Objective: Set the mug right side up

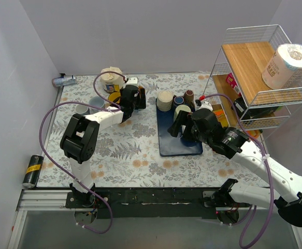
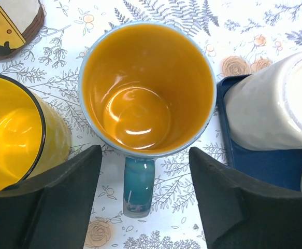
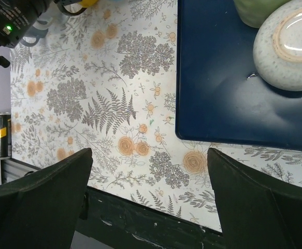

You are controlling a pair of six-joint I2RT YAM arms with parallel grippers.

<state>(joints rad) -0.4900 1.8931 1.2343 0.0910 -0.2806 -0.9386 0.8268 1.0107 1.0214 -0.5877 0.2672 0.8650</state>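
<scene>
A mug [image 2: 145, 88] with a blue outside and a glossy orange inside stands upright on the floral table cover, mouth up. Its blue handle [image 2: 139, 187] points toward the camera and lies between my left gripper's fingers without touching either. The left gripper [image 2: 145, 207] [image 1: 131, 98] is open and hangs just above the mug, hiding it in the top view. My right gripper [image 3: 149, 202] [image 1: 181, 129] is open and empty, above the near edge of the blue tray [image 3: 218, 93].
A yellow mug [image 2: 11, 135] stands upright just left of the orange one, and a cream jar [image 2: 11, 26] sits behind it. Upturned cups rest on the tray [image 1: 171, 145], among them a cream one [image 2: 275, 109] and a speckled one [image 3: 290, 41]. A wire rack [image 1: 259, 72] stands far right, and a can [image 1: 32, 171] lies off the left edge.
</scene>
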